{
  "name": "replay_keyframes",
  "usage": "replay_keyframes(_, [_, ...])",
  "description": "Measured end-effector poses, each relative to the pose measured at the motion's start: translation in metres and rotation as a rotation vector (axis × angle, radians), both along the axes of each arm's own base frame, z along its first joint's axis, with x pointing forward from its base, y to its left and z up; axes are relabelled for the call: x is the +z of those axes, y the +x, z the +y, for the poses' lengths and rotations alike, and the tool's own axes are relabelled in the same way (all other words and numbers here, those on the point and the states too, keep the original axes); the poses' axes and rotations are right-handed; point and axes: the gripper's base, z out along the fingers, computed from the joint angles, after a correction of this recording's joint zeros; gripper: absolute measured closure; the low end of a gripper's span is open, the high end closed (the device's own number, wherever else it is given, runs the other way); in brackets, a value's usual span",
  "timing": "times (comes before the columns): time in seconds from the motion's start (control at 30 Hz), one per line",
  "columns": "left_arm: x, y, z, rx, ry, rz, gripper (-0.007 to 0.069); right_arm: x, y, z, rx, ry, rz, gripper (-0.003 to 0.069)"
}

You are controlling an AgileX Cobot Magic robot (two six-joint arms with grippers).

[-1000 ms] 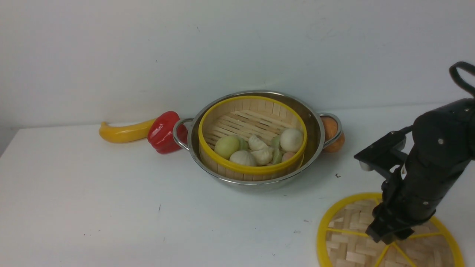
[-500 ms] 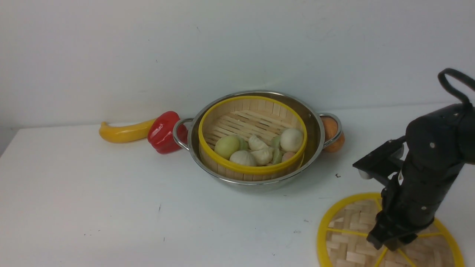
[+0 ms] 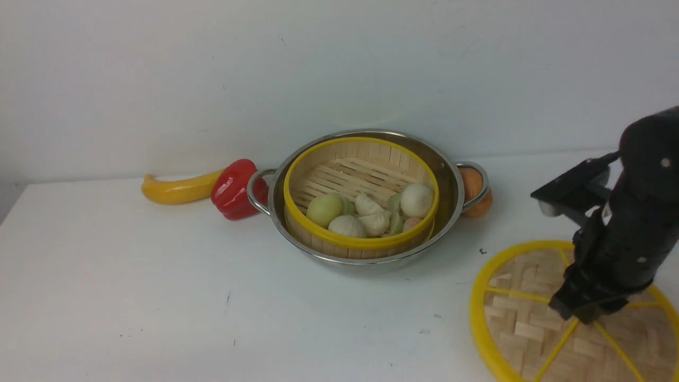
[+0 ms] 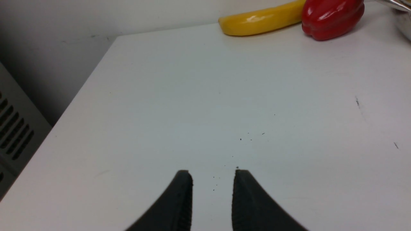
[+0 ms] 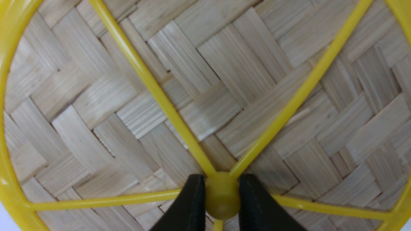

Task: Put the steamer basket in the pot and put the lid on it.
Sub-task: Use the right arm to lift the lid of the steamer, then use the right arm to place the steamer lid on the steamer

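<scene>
The steel pot [image 3: 451,180] stands at the back middle of the table, with the steamer basket [image 3: 360,245] sitting inside it. Buns and dumplings [image 3: 371,215] lie in the basket. At the front right, my right gripper [image 3: 581,313] is shut on the centre knob [image 5: 222,195] of the woven lid [image 3: 530,318] and holds it off the table. In the right wrist view the lid [image 5: 205,80] fills the frame, with the gripper [image 5: 222,179] clamped on either side of the knob. My left gripper [image 4: 213,175] is open over bare table, holding nothing; it is outside the front view.
A yellow squash [image 3: 177,190] and a red pepper [image 3: 236,188] lie just left of the pot's left handle. An orange fruit [image 3: 477,196] sits behind the right handle. A wall runs close behind. The table's left edge [image 4: 80,93] drops off near my left gripper.
My right gripper has shut on the lid's knob and risen, shifting right. The lid has come up off the table with it. Pot and basket have not moved.
</scene>
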Motion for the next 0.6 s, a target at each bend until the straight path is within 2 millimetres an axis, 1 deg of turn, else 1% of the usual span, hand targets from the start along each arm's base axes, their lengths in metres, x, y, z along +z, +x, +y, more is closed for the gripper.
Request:
replay_keyframes(0.1, [0.0,0.0,0.0,0.0,0.001,0.0,0.0446,0.024,0.0,-0.009,-0.029,0.005,-0.032,0.0515])
replay_keyframes(0.13, [0.0,0.0,0.0,-0.001,0.002,0.0,0.0446,0.027,0.001,-0.008,-0.025,0.008,-0.041,0.0515])
replay_keyframes(0.23, [0.0,0.0,0.0,-0.001,0.002,0.0,0.0442,0.05,0.008,-0.002,0.026,0.069,-0.109,0.0515])
replay_keyframes(0.27, [0.0,0.0,0.0,-0.001,0.002,0.0,0.0436,0.058,0.012,0.006,0.053,0.121,-0.134,0.0515])
replay_keyframes(0.33, [0.0,0.0,0.0,-0.001,0.002,0.0,0.0434,0.065,0.017,0.012,0.075,0.162,-0.157,0.0515])
replay_keyframes(0.37, [0.0,0.0,0.0,-0.001,0.003,0.001,0.043,0.072,0.021,0.019,0.097,0.196,-0.181,0.0515])
replay_keyframes(0.4, [0.0,0.0,0.0,-0.001,0.003,0.001,0.0428,0.077,0.029,0.029,0.123,0.235,-0.196,0.0515])
replay_keyframes(0.43, [0.0,0.0,0.0,-0.001,0.003,0.001,0.0426,0.082,0.033,0.034,0.138,0.256,-0.213,0.0515])
replay_keyframes(0.47, [0.0,0.0,0.0,-0.001,0.003,0.001,0.0425,0.087,0.045,0.047,0.175,0.281,-0.236,0.0515])
replay_keyframes(0.5, [0.0,0.0,0.0,-0.001,0.003,0.001,0.0425,0.086,0.054,0.056,0.199,0.284,-0.244,0.0515])
replay_keyframes(0.53, [0.0,0.0,0.0,-0.001,0.003,0.001,0.0425,0.087,0.059,0.061,0.211,0.287,-0.253,0.0515])
replay_keyframes(0.6, [0.0,0.0,0.0,-0.001,0.003,0.001,0.0421,0.088,0.076,0.076,0.249,0.287,-0.281,0.0515])
